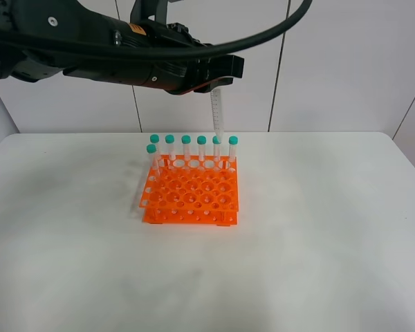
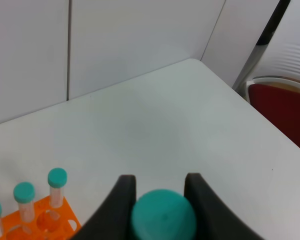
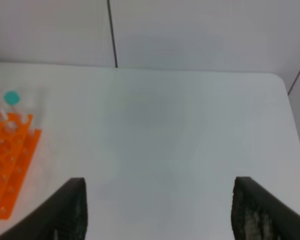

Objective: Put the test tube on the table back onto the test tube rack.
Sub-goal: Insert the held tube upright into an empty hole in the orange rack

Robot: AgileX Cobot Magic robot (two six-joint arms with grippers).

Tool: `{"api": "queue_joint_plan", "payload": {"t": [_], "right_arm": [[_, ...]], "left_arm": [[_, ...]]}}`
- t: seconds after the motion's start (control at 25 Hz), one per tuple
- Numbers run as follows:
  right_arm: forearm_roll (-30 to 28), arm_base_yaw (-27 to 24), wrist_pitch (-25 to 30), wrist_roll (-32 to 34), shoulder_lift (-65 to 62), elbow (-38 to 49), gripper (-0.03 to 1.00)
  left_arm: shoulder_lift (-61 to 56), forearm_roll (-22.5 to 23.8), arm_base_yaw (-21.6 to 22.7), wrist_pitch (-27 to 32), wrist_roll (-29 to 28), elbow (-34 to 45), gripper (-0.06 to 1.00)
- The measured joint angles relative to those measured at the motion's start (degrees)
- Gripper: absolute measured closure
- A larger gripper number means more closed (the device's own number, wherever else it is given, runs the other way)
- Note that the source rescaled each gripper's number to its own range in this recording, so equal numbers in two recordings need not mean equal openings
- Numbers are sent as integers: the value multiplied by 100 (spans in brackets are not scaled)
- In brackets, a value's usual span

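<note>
Bright orange test tube rack (image 1: 190,200). Clear test tube (image 1: 218,114), tiny dark marks, teal cap. Plain white table (image 1: 318,242). Black left gripper (image 2: 159,180). Red chair (image 2: 285,107).

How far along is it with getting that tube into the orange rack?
Done: the slim clear plastic test tube with the teal cap is off the white table, pinched at its cap by the left hand. In hand: it hangs nearly upright above the back row of the orange square plastic rack, where other teal-capped tubes stand. Left: lower it into a free hole and let go. The right hand is open.
</note>
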Motion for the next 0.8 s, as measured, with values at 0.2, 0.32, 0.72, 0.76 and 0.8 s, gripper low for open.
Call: {"api": "queue_joint_plan", "payload": {"t": [0.2, 0.32, 0.72, 0.76, 0.8], "right_arm": [[0, 0, 544, 162, -792, -12, 38], [0, 0, 835, 215, -1131, -17, 38], [-202, 0, 1380, 465, -2297, 1052, 38], [-202, 0, 1379, 507, -2485, 1218, 38], [-202, 0, 1386, 518, -2618, 1344, 38]], "left_arm": [[0, 0, 0, 0, 165, 0, 94], [0, 0, 0, 0, 197, 0, 94], [0, 0, 5, 0, 203, 0, 94], [0, 0, 5, 0, 203, 0, 94], [0, 0, 5, 7, 203, 0, 94]]}}
